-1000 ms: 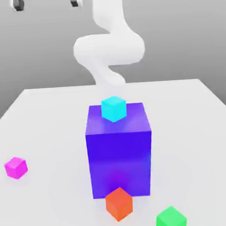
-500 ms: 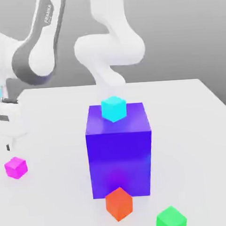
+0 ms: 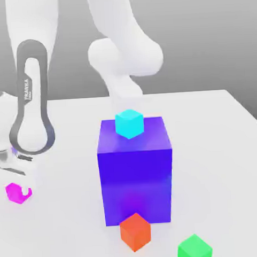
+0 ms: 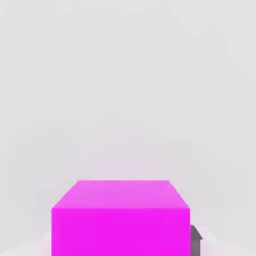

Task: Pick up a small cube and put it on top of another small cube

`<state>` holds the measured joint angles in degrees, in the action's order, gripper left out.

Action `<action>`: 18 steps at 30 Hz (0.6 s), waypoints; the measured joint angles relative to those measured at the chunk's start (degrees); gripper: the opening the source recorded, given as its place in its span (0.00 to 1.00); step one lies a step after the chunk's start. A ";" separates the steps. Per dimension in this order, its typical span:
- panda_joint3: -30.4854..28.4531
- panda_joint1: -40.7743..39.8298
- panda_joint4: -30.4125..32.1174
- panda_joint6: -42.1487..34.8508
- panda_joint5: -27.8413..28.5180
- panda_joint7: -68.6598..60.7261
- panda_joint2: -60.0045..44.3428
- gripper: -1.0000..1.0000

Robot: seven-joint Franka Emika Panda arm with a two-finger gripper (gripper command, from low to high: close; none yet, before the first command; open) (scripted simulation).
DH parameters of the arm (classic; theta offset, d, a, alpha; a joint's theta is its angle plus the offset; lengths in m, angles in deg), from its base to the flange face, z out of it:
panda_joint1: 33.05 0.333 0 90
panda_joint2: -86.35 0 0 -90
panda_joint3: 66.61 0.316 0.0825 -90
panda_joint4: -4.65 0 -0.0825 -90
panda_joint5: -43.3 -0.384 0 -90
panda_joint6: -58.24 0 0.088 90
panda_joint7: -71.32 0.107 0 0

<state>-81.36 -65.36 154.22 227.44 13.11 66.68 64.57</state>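
One small magenta cube (image 3: 16, 193) is sitting on the white table (image 3: 217, 146) at about nine o'clock from the big blue-purple block (image 3: 136, 173), with the gripper (image 3: 17, 183) straddling it, whether clamped I cannot tell.

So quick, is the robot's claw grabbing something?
Gripper: down around the small glossy magenta-pink cube; whether it grips cannot be told.

Magenta cube (image 4: 121, 220) close to camera, top face and one side face visible, glossy. Sits on plain white table (image 4: 128, 90). Dark finger tip (image 4: 196, 239) just beside cube's side edge, contact unclear. Faint pink reflection on table around cube.
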 joint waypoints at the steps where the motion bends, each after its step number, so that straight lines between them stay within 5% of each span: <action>1: -0.88 0.74 0.19 -0.46 0.69 0.52 0.63 0.00; 7: -11.99 8.79 3.24 -7.49 15.10 11.50 11.23 0.00; 18: 1.72 31.88 -6.19 -16.61 24.62 36.35 11.76 0.00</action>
<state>-79.64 -33.47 148.03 210.83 37.73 103.03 76.33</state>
